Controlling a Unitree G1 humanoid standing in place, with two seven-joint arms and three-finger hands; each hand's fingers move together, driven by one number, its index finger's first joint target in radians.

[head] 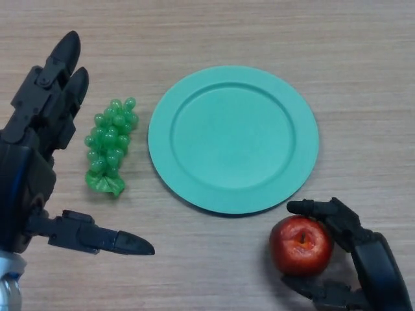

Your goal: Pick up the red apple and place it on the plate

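A red apple (300, 245) sits on the wooden table just below the lower right rim of a round green plate (233, 139). The plate is bare. My right hand (369, 259) comes in from the bottom right, its fingers and thumb curled round the apple from the right side. My left hand (39, 129) is open at the far left, fingers straight and pointing away, thumb stretched out to the right.
A bunch of green grapes (110, 144) lies between my left hand and the plate's left rim. The wooden table (259, 32) extends all around.
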